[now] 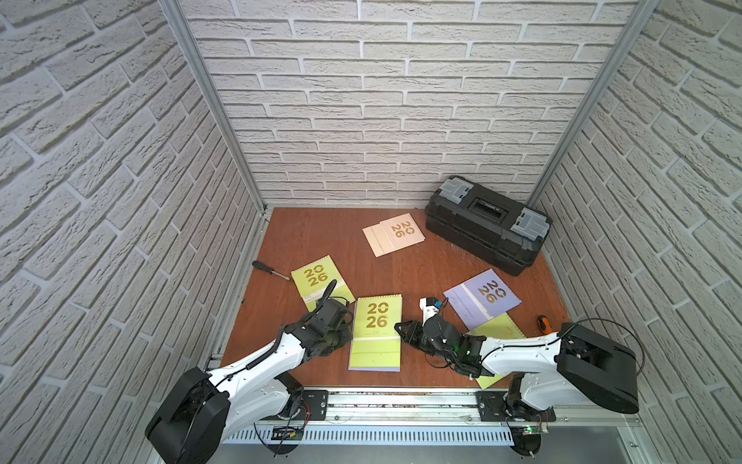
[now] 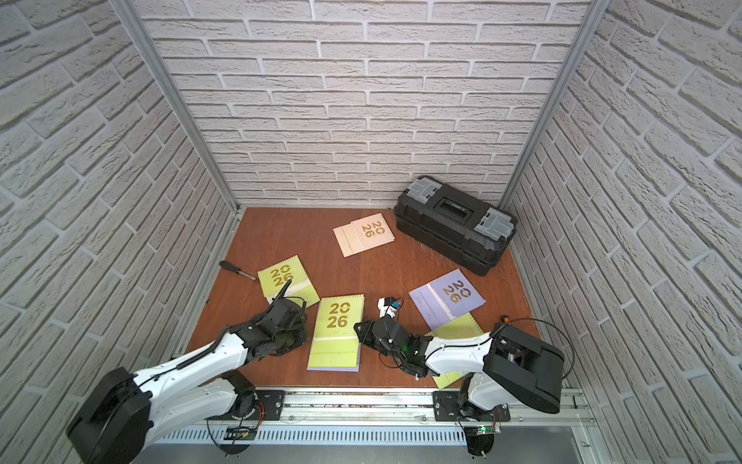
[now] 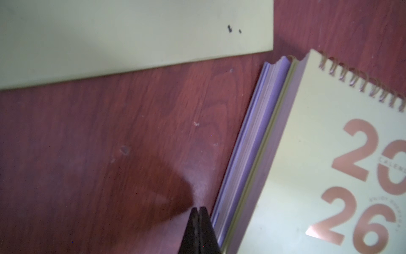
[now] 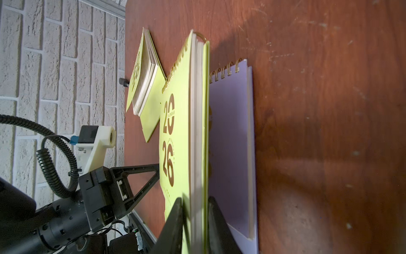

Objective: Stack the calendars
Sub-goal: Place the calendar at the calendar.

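In both top views the lime green calendar [image 1: 377,321] lies on a lavender calendar [image 1: 373,368] mid-worktop [image 1: 321,233], with a tool at each long edge. The other calendars [image 1: 393,235] lie scattered. In the left wrist view your left tool [image 3: 199,212] is pressed together, empty, just beside the stack's page edges. In the right wrist view your right tool [image 4: 195,199] is opening around the green one's edge, one finger beneath it. Expect it to be light, with stiff covers and loose pages. Grip the full thickness mid-edge and keep it level.

White left arm [image 1: 241,381] and right arm [image 1: 518,353], black joints, ribbed black cables [image 4: 47,162], black triangular-fingered left gripper [image 3: 198,213]
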